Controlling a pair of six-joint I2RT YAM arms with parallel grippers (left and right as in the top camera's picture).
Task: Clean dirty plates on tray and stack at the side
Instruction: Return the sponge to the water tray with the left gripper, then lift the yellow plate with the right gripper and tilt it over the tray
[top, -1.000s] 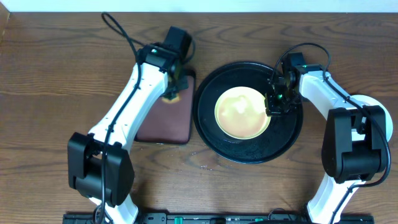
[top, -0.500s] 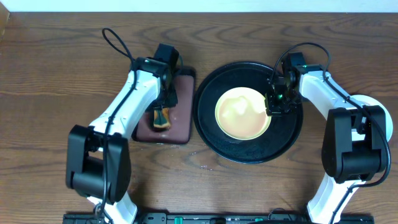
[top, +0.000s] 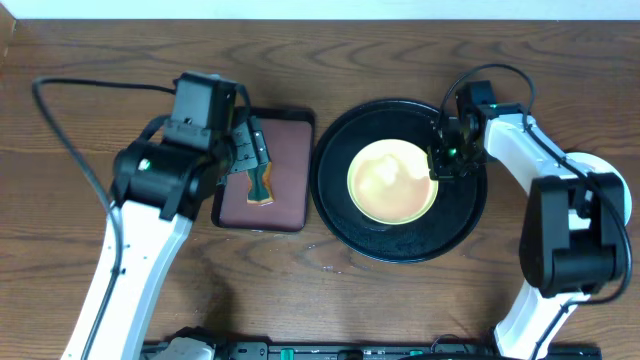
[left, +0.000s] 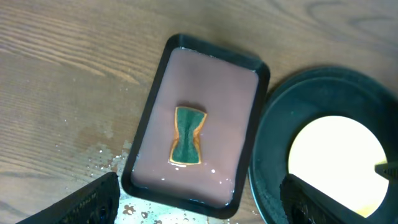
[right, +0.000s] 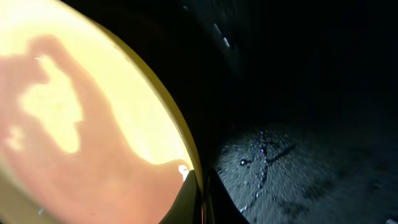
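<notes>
One pale yellow plate (top: 392, 182) lies in the middle of the round black tray (top: 340, 215). My right gripper (top: 443, 160) is shut on the plate's right rim. The right wrist view shows its fingertips (right: 186, 200) pinching the yellow edge, with a red-brown film across the plate (right: 81, 124). My left gripper (top: 250, 152) hangs open above the reddish-brown tray and holds nothing. In the left wrist view its fingers (left: 93, 202) stand wide apart, and the gripper (left: 205, 211) is high over that tray's near edge.
A green and yellow sponge (top: 262, 185) lies on the rectangular reddish-brown tray (top: 290, 205), left of the black tray; the sponge (left: 188, 135) sits in a wet film. Water drops (left: 106, 168) spot the wood beside it. A white object (top: 600, 170) sits at the far right.
My left gripper opened and let go of the sponge, which now lies on the reddish-brown tray. The left arm lifted and drew back to the left. The right arm stayed put.
</notes>
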